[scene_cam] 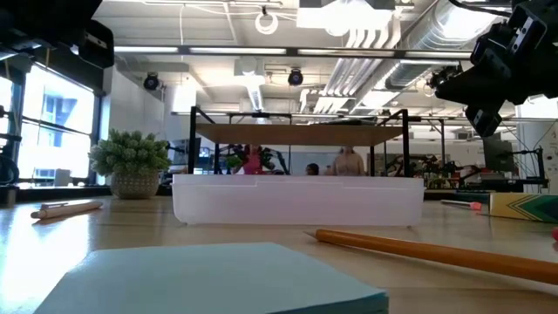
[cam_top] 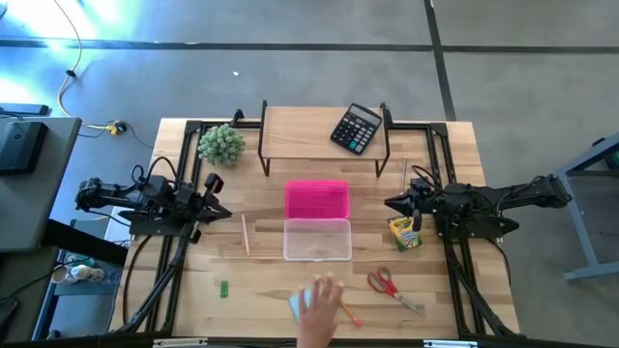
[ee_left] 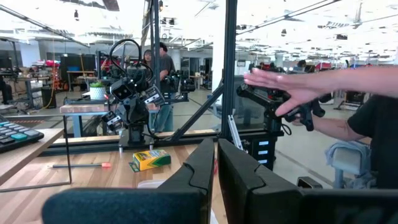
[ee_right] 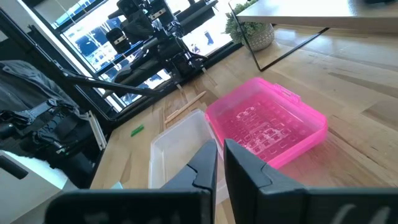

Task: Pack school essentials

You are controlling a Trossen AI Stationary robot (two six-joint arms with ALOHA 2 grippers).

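A clear box (cam_top: pixel 317 240) lies at mid-table with its pink lid (cam_top: pixel 316 199) beyond it. A person's hand (cam_top: pixel 319 307) reaches over the light-blue note pad (cam_top: pixel 294 304) at the near edge, next to an orange pencil (cam_top: pixel 349 315). Red-handled scissors (cam_top: pixel 393 287), the crayon box (cam_top: pixel 404 233), a wooden pencil (cam_top: pixel 246 233) and a small green piece (cam_top: pixel 224 288) lie flat on the table. My left gripper (cam_top: pixel 219 207) hovers shut at the left, and my right gripper (cam_top: pixel 393 203) hovers shut at the right, by the crayon box. Both are empty.
A black calculator (cam_top: pixel 356 128) sits on a wooden shelf (cam_top: pixel 300 130) at the far side, with a green ball plant (cam_top: pixel 221 145) to its left. Another thin pencil (cam_top: pixel 404 175) lies near the shelf's right leg. Black frame rails run along both table sides.
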